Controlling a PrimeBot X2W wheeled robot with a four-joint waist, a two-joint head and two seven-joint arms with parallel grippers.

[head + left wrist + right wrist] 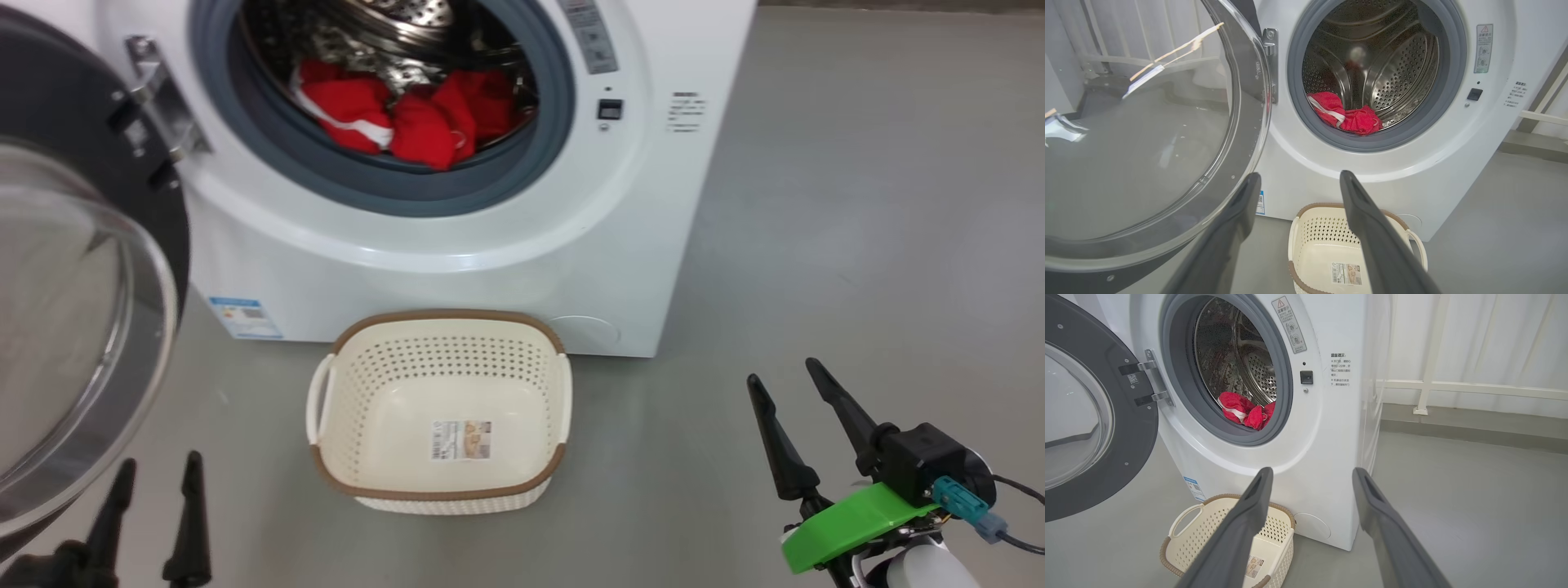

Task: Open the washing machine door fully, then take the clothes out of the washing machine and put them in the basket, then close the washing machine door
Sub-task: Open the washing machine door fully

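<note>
Inside steel drum (400, 20), crumpled clothes (351, 106)

one washing machine (490, 269), one door (65, 106), one basket (445, 315), one clothes pile (424, 122), two end effectors (161, 461) (782, 371).

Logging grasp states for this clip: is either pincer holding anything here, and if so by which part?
Nothing is held. The left pincer and right pincer are both open and empty; the clothes lie inside the washing machine.
</note>
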